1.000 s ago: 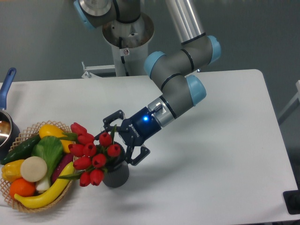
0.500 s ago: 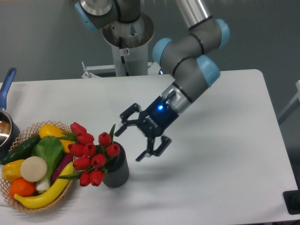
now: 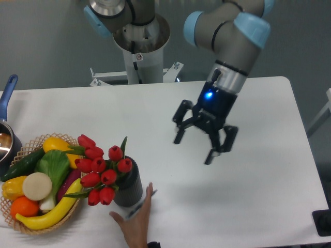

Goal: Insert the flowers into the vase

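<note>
Insertion judged done: flowers [image 3: 101, 174] are seated in the vase [image 3: 129, 185], leaning toward the basket [image 3: 31, 147]. Gripper [image 3: 202, 139] is spread wide, nothing held, well apart. A hand [image 3: 135, 222] is reaching in; only retreat is needed next

A person's hand [image 3: 135, 223] and basket [image 3: 31, 144] crowd the vase [image 3: 129, 187].

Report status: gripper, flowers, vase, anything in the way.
Gripper open, empty, raised right of vase. Flowers sit in vase, leaning left over basket. Human hand on table beside vase.
</note>
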